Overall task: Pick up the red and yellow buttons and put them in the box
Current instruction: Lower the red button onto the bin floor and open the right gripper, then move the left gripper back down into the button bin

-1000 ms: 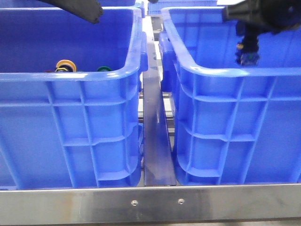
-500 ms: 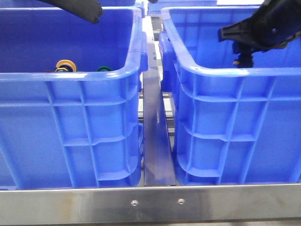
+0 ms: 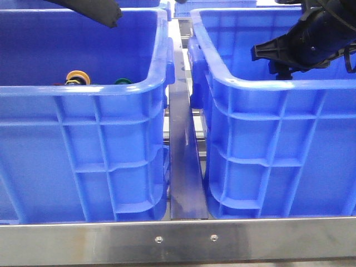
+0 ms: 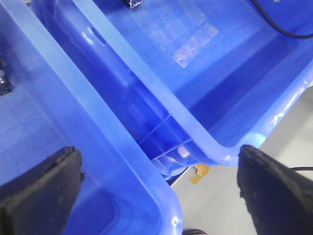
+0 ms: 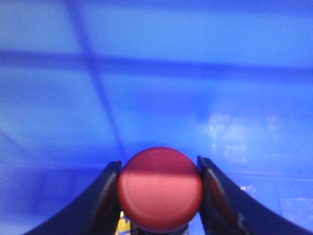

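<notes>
Two blue crates are sitting at the table's near edge. Inside the right box (image 3: pixel 261 83), the right gripper (image 5: pixel 159 196) is pinching the red button (image 5: pixel 160 188), needing release. Farther left, the yellow button (image 3: pixel 77 77) is waiting; the left gripper (image 4: pixel 156 188) is hanging wide open, empty.

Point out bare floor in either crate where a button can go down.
The right crate shows bare blue floor ahead of the red button held in the right claw. The left crate is crowded near its front wall, around the yellow button.
</notes>
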You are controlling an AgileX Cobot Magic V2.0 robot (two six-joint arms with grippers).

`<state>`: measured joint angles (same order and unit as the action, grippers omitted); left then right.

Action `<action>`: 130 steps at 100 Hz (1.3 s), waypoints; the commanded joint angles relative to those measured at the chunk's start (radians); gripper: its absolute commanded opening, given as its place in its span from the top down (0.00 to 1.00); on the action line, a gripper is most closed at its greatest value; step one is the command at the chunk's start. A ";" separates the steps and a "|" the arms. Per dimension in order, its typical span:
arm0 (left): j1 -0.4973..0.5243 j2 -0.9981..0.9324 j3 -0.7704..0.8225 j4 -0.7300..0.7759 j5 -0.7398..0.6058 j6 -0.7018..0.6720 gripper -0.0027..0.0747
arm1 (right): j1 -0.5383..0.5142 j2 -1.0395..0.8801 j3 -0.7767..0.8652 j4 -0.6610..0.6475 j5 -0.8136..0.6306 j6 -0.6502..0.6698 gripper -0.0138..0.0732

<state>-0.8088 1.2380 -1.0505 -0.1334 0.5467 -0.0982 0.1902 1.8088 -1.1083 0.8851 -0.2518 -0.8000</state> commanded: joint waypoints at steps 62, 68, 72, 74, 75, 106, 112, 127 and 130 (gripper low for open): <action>-0.007 -0.029 -0.030 -0.016 -0.032 -0.002 0.18 | -0.010 -0.117 -0.018 -0.013 -0.028 0.002 0.31; -0.007 -0.029 -0.030 -0.016 -0.032 -0.002 0.18 | -0.010 -0.155 -0.002 -0.013 -0.028 0.002 0.31; -0.007 -0.029 -0.030 -0.016 -0.032 -0.002 0.18 | -0.010 -0.179 0.010 -0.013 -0.028 0.002 0.31; -0.007 -0.029 -0.030 -0.016 -0.032 -0.002 0.18 | -0.010 -0.194 0.017 -0.013 -0.028 0.002 0.31; -0.007 -0.029 -0.030 -0.016 -0.032 -0.002 0.18 | -0.010 -0.204 0.023 -0.013 -0.028 0.002 0.31; -0.007 -0.029 -0.030 -0.010 -0.034 -0.002 0.18 | -0.010 -0.482 0.177 -0.013 0.111 0.002 0.32; -0.007 -0.029 -0.030 -0.006 -0.034 -0.002 0.18 | -0.010 -0.539 0.204 -0.013 0.183 0.002 0.35; 0.009 -0.029 -0.032 -0.006 -0.036 -0.002 0.18 | -0.010 -0.660 0.262 -0.013 0.335 0.002 0.56; 0.017 -0.029 -0.032 -0.006 -0.032 -0.002 0.18 | -0.010 -0.688 0.274 -0.013 0.357 0.002 0.61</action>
<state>-0.8048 1.2380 -1.0505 -0.1334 0.5683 -0.0982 0.1880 1.2085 -0.8388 0.8831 0.0673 -0.8000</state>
